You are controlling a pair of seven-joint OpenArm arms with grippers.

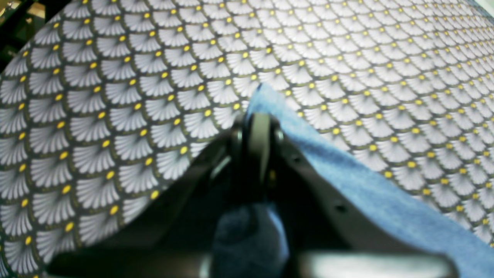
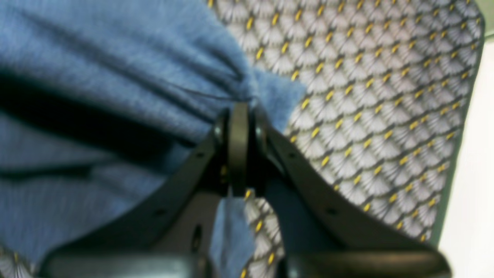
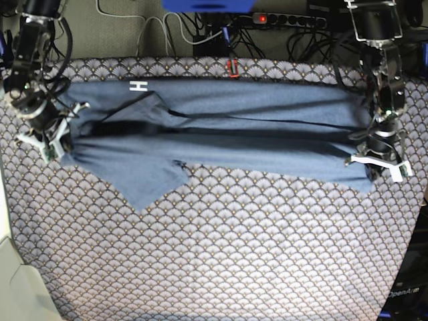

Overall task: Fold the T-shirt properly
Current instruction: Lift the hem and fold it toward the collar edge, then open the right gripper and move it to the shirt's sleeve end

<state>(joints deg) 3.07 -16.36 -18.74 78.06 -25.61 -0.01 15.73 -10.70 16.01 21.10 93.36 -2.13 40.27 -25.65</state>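
Note:
The slate-blue T-shirt (image 3: 234, 134) is stretched sideways in a long band across the far half of the table, with a sleeve flap hanging toward the front at its left and a white letter showing near its top edge. On the base view's right, my left gripper (image 3: 378, 159) is shut on the T-shirt's edge; in the left wrist view the left gripper (image 1: 259, 116) pinches a blue corner of the T-shirt (image 1: 366, 193). On the base view's left, my right gripper (image 3: 57, 144) is shut on bunched cloth. The right gripper (image 2: 239, 110) holds gathered folds of the T-shirt (image 2: 96, 58).
A grey scallop-patterned tablecloth (image 3: 234, 254) with yellow dots covers the table. Cables and a power strip (image 3: 287, 20) lie behind the far edge, beside a small red item (image 3: 232, 68). A white surface (image 3: 13, 287) borders the front left corner.

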